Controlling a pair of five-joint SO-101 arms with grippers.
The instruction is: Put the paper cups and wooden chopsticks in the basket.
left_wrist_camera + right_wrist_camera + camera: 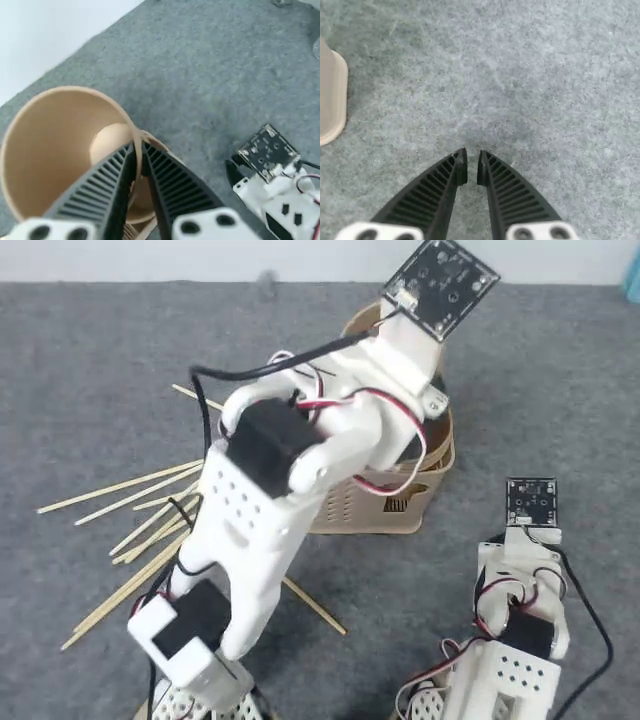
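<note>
At the left of the high view, the wooden chopsticks point(130, 502) lie scattered across the grey carpet point(90, 360), outside the basket and none of them gathered yet. Moving toward the middle, we see the left arm point(300, 470) stretched out with its wrist above the basket point(370, 515).

In its own wrist view, the left gripper point(138, 150) is clenched on the rim of a paper cup point(50, 145), one jaw inside the wall and one outside, with the cup's open mouth facing the camera. We judge that the step in hand is delivering this cup, and that it hangs over or just at the basket's opening.

The next move calls for checking that the cup is fully above the basket, then releasing the pinch so it drops inside instead of catching on the rim.

At the right, the right arm point(520, 580) sits low and apart from the basket. The right gripper point(471, 165) points at bare carpet, its jaws drawn almost together on nothing. We expect the chopsticks to come after.
</note>
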